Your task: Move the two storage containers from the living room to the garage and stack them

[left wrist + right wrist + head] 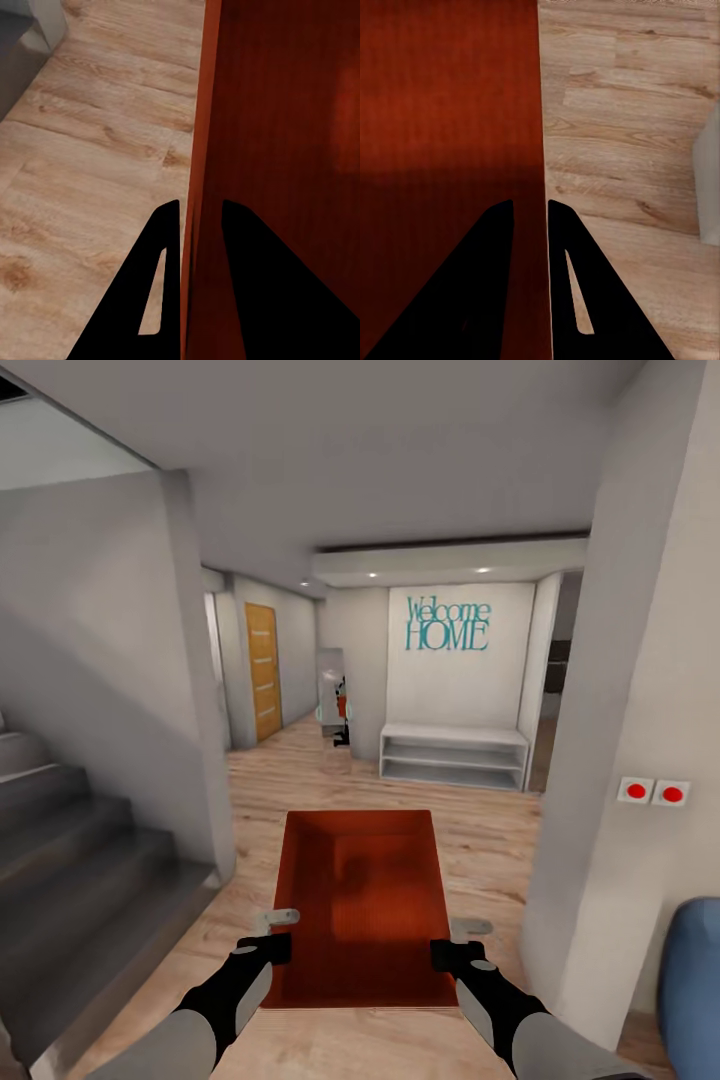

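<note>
An orange-red storage container (362, 905) hangs level in front of me above the light wood-plank floor, its ribbed inside facing up. My left gripper (272, 945) is shut on its left wall near the close corner; the left wrist view shows the wall (196, 150) pinched between the two black fingers (161, 247). My right gripper (448, 952) is shut on the right wall, and in the right wrist view that wall (540, 135) runs between the fingers (566, 247).
Grey stairs (70, 850) rise at the left in front of a white wall (190, 690). A white pillar with two red buttons (654, 792) stands close on the right, a blue sofa corner (692, 980) below it. Ahead are a white bench shelf (454, 755), a "Welcome HOME" wall and an orange door (263, 672).
</note>
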